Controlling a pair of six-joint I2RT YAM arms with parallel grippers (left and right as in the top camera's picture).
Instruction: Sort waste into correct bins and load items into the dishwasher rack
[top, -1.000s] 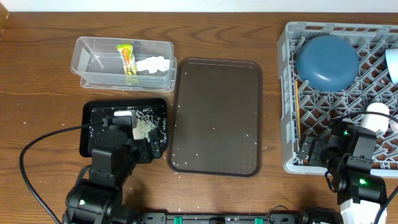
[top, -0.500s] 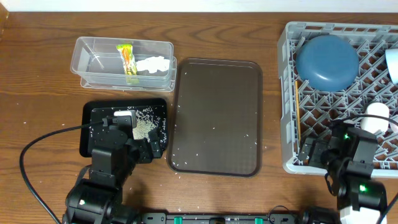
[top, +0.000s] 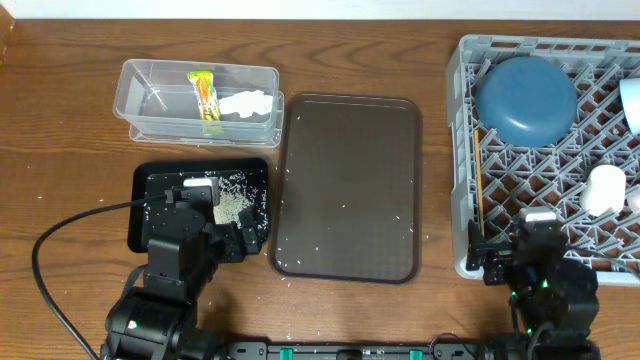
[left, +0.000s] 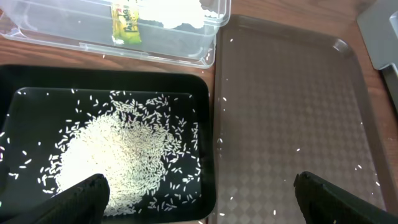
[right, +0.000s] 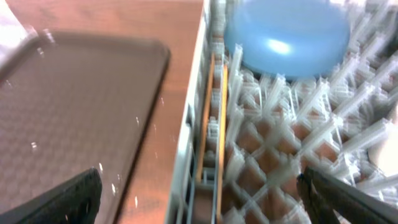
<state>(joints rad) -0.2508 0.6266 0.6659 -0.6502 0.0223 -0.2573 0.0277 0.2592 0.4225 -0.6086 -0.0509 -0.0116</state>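
Observation:
The clear tub (top: 140, 98) holds the snack wrapper (top: 203, 96) and the white tissue (top: 246, 103). The black tray (top: 150, 190) holds a heap of rice grains (left: 118, 155). The grey rack (top: 462, 150) holds the dark-blue dish (top: 526, 98), a pale cup (top: 605, 190) and the wooden chopsticks (right: 213, 118) along its left wall. My left gripper (left: 199, 196) is open and empty over the black tray's right edge. My right gripper (right: 199, 193) is open and empty over the rack's front left corner.
The brown serving tray (top: 347, 185) lies between the black tray and the rack, with a few stray rice grains on it. More grains are scattered on the wooden table (top: 60, 180). A black cable (top: 60, 240) loops at the front left.
My right arm has risen a little and turned. The left arm has not moved.

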